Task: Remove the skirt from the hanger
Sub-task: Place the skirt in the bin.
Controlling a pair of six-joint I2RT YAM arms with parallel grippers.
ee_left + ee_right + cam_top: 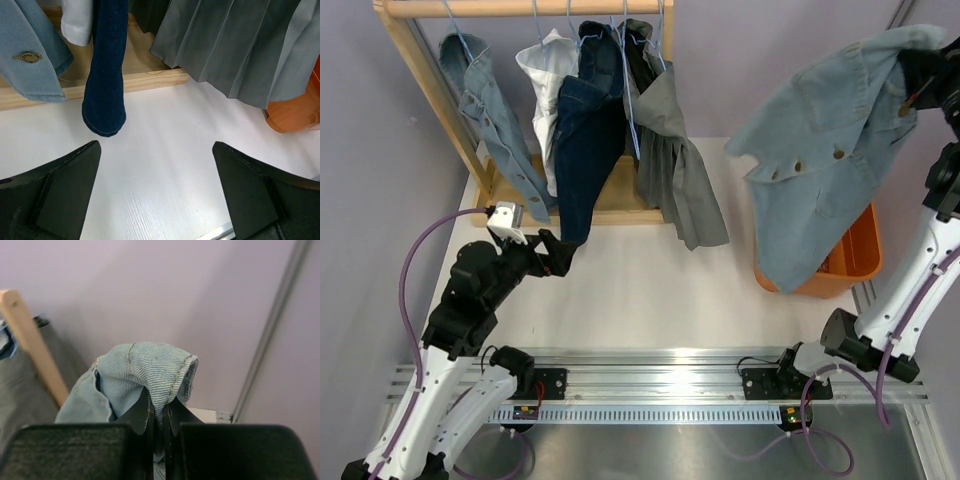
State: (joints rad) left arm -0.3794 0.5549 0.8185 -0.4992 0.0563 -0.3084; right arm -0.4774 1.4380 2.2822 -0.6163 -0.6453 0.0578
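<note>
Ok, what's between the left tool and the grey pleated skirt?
Only bare white table separates the left tool from the grey pleated skirt, per the left wrist view; the dark denim leg hangs aside.

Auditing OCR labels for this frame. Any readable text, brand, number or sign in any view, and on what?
No readable text in any view.
On the hanging denim garment: brass button, embossing too blurred to read.
On the denim skirt in the right gripper: buttons, too small to read.
On the circuit boards by the arm bases: markings too small to read.
</note>
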